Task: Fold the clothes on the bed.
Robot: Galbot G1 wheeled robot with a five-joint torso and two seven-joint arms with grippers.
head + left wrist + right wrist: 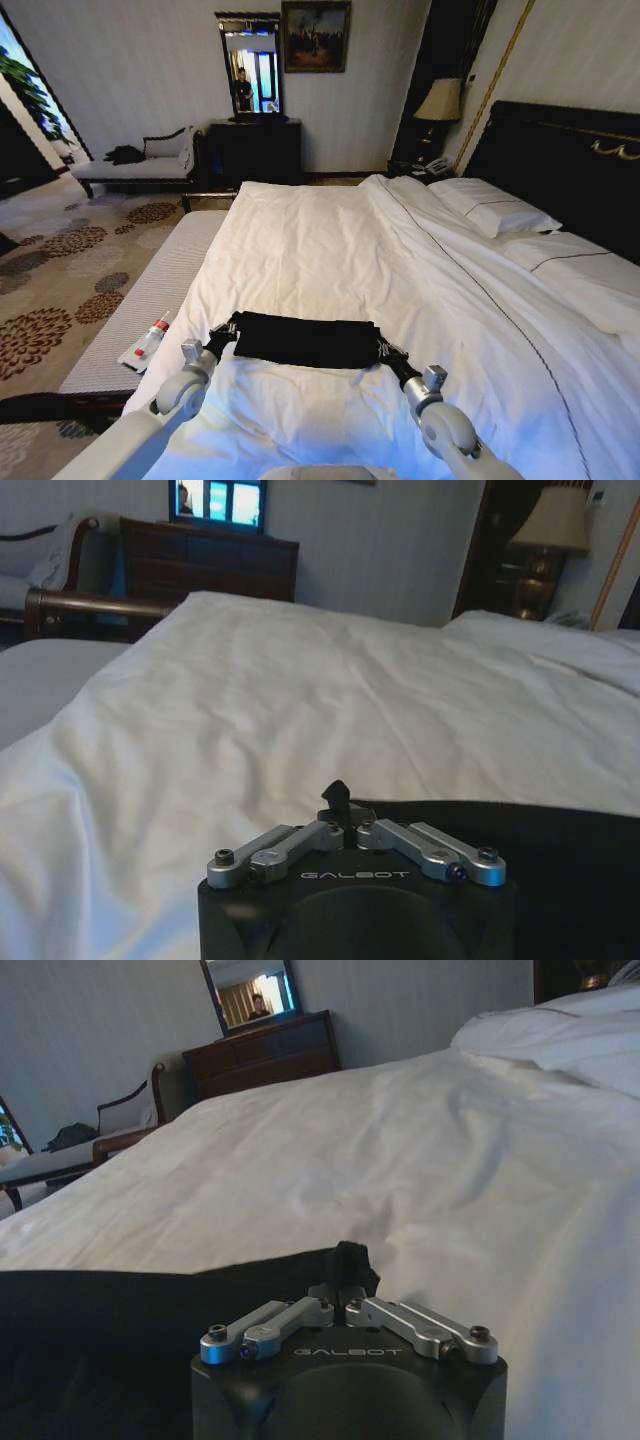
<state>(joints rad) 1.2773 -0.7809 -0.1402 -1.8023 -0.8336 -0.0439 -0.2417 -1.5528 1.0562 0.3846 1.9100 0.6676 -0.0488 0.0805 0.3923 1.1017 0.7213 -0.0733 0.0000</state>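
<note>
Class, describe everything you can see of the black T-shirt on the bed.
The black T-shirt is soft dark fabric, already folded into a flat, wide rectangular band lying across the near part of the white duvet. No lettering shows. The left gripper is at one end and the right gripper at the other, each with jaws shut on a pinch of its edge. The cloth lies flat between them.

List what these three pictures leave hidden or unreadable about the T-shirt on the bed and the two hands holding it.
- T-shirt: head view shows a folded black band; any chest lettering is folded under or too small to see.
- Left hand: its wrist view shows the fingers closed at the shirt's edge; the pinched cloth is hidden between them.
- Right hand: fingertips merge with black fabric.
- Bed: near edge is cut off by the frame bottom.
</note>
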